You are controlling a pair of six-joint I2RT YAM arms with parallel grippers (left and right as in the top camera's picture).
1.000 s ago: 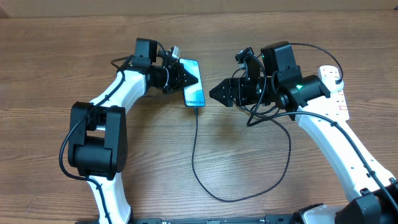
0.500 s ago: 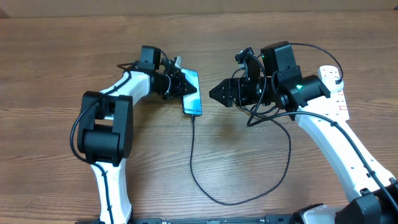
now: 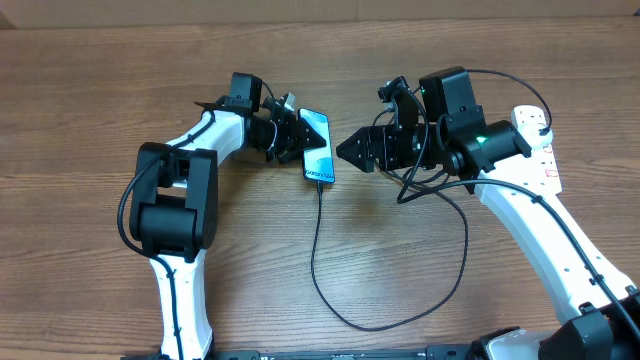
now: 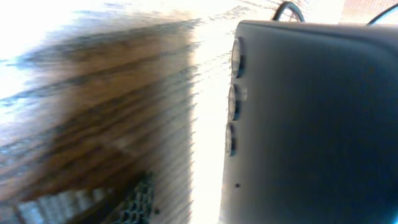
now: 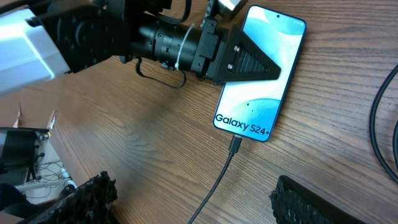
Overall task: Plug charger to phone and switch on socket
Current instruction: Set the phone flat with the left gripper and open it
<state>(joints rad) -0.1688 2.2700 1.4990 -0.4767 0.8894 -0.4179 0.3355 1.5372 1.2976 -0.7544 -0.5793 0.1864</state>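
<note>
"Why hang back?"

"The charger (image 5: 219, 177) looks seated in the phone (image 5: 261, 81), just ahead of my spread, empty right jaws. My left jaws are opening at its left edge, steadying it; grip unclear."

1. A brown wood-grain table (image 3: 90, 90) carried everything.
2. The phone (image 3: 317, 148) lay near its middle, screen up and lit blue.
3. The black charger (image 3: 318, 262) ran from the phone's near end and looped over the boards toward the right.
4. The white socket (image 3: 537, 135) lay at the right edge.
</note>
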